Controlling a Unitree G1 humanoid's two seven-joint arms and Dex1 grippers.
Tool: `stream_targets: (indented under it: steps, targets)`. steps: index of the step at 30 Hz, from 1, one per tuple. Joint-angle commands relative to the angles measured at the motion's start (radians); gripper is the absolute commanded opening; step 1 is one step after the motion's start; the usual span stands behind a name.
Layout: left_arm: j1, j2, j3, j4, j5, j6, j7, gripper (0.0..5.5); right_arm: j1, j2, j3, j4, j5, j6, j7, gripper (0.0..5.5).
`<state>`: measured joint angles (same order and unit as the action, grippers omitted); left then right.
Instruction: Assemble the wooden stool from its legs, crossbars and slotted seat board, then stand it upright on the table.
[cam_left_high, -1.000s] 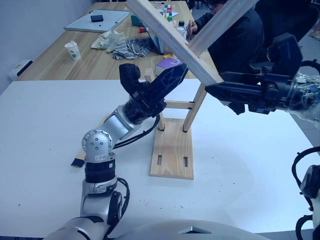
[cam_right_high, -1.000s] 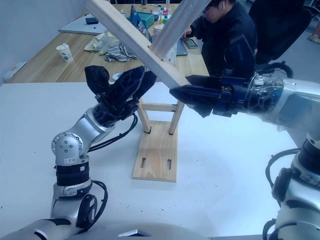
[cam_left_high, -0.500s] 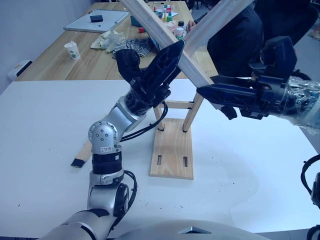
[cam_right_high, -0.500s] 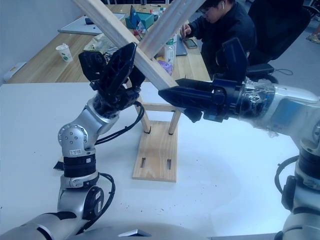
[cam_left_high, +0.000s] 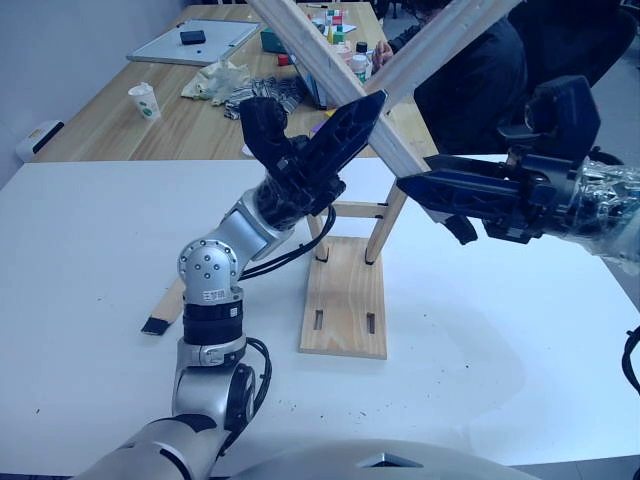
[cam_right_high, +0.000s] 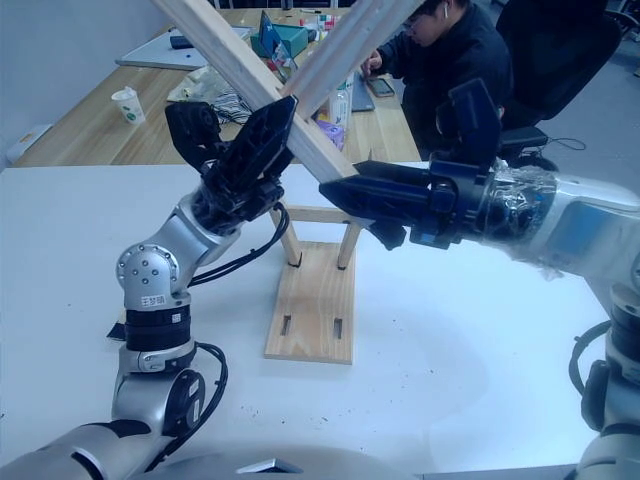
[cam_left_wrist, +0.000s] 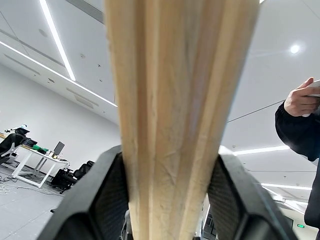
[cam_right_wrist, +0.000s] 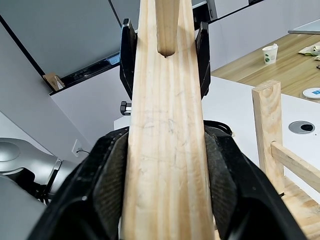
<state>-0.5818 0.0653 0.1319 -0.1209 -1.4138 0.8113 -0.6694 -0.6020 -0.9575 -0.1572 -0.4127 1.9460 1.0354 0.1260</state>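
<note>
left fingers (cam_left_wrist: 95, 200) and right fingers (cam_right_wrist: 107, 185) both clamped on a pale wooden leg (cam_left_high: 305, 40), raised at upper centre. pale slotted seat board (cam_left_high: 345, 310) lies flat on the white surface (cam_left_high: 90, 260), centre frame, two joined legs (cam_left_high: 385, 225) standing in it.

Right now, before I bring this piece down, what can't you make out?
Upper ends of the held bar and the crossing bar: cut off by the head views' top edge.
The joint between them: covered by the left end effector in the head views.
The loose piece on the table: partly behind the left arm.
Slots of the seat board under the standing legs: too small.
</note>
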Motion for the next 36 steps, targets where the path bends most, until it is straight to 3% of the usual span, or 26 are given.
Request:
stream_targets:
  steps: [1,6,9,13,21,28,33,36]
  targets:
    - [-0.017,0.010,0.006,0.005,0.001,0.008,-0.015,2.08,0.012,-0.027,0.008,-0.006,0.008,-0.015,-0.008,2.42]
    - [-0.014,0.037,0.038,0.036,0.019,-0.007,-0.019,2.05,0.042,-0.032,-0.008,0.032,-0.057,-0.009,0.024,3.28]
    - [-0.005,0.079,0.043,0.055,0.074,-0.017,-0.058,2.05,0.086,-0.041,-0.048,0.082,-0.145,0.011,0.127,3.30]
    - [0.060,0.195,0.008,0.108,0.229,-0.034,-0.193,2.05,0.213,-0.115,-0.151,0.192,-0.364,0.023,0.429,3.30]
    - [0.192,0.309,-0.108,0.277,0.587,-0.271,-0.487,2.04,0.255,-0.113,-0.159,0.436,-0.684,-0.036,0.693,3.30]
    - [0.232,0.337,-0.078,0.332,0.647,-0.305,-0.553,2.04,0.231,-0.080,-0.138,0.467,-0.782,-0.014,0.759,3.30]
    - [0.248,0.345,-0.076,0.322,0.666,-0.299,-0.567,2.04,0.331,0.008,-0.028,0.309,-0.903,-0.060,0.731,3.30]
    - [0.248,0.365,-0.091,0.318,0.691,-0.314,-0.597,2.04,0.388,0.067,-0.043,0.236,-0.894,-0.051,0.695,3.30]
